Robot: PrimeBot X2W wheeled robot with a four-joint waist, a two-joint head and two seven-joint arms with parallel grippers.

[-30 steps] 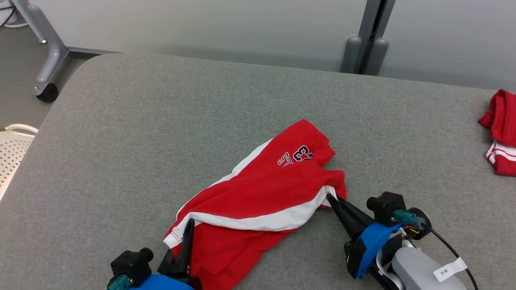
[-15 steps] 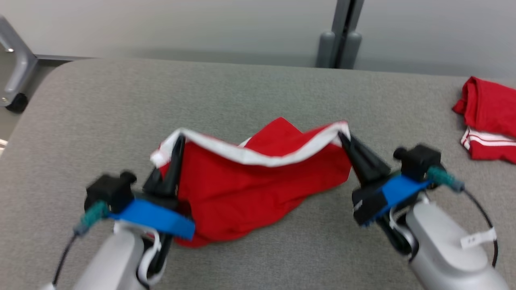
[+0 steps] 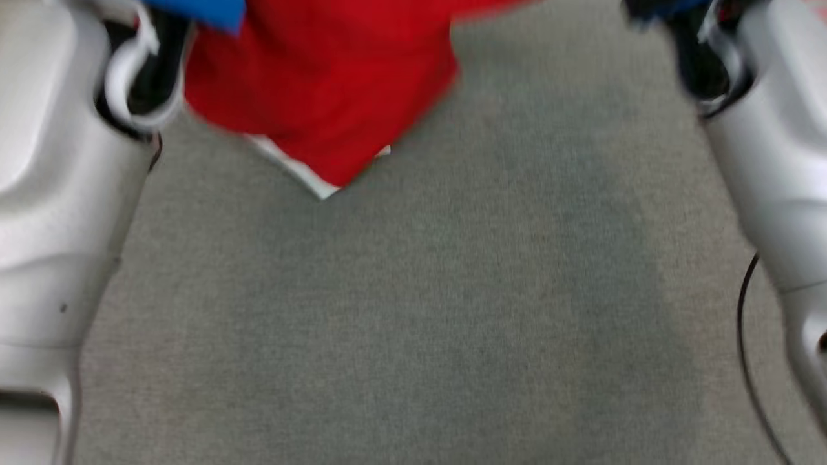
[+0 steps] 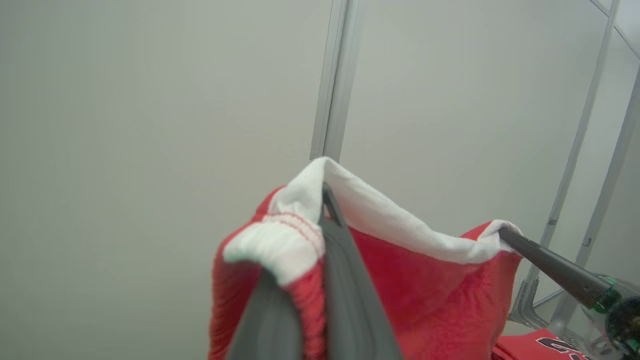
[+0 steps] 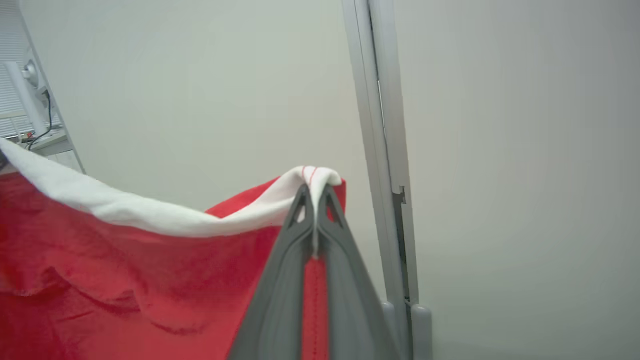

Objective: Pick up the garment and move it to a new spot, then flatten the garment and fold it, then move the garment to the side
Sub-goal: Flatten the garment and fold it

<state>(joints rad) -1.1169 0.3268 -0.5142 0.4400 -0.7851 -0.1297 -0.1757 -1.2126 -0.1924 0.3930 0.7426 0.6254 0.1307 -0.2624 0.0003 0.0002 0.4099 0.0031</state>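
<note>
Hanging garment — wrist views: left tool, right tool clamped on its white band — head view: hem over table.

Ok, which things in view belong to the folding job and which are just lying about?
Job:
- red garment, held up
- left gripper and right gripper, both shut on it
- grey table

Lying about:
- wall post
- metal frame by the wall
</note>
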